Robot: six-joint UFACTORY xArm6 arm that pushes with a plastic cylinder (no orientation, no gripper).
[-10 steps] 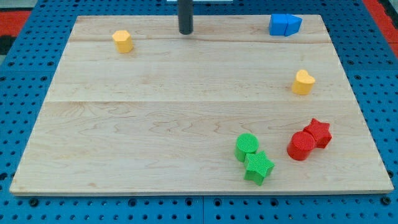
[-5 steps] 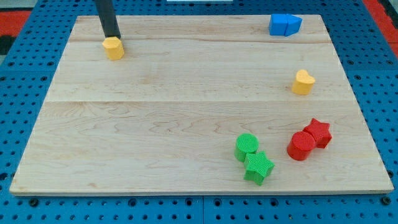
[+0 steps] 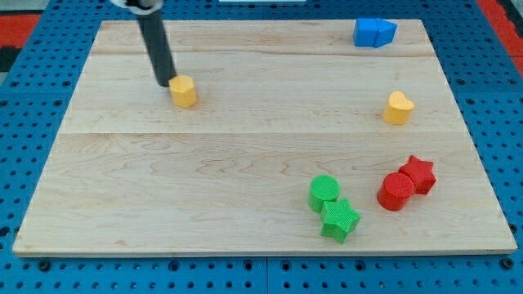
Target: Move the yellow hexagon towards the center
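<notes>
1. Judging by its small, blocky look, the yellow hexagon (image 3: 183,91) should be light and rigid, and likely to slide easily on the smooth wooden board (image 3: 245,220); it may spin if pushed off-centre
2. Nothing here can take hold of it, so the place to press is the flat side facing the view's upper left, in line with the block's middle
3. Sitting in the board's upper-left part, the yellow hexagon is still well short of the centre, which lies toward the view's lower right of it
4. My tip (image 3: 164,82) is a bare rod end, with no jaws to open or close and nothing held; it rests just at the hexagon's upper-left side, touching or very nearly so
5. Well apart from it are the yellow heart (image 3: 399,108), the blue blocks (image 3: 374,32), the red cylinder (image 3: 396,191), red star (image 3: 418,173), green cylinder (image 3: 324,193) and green star (image 3: 339,220)
</notes>
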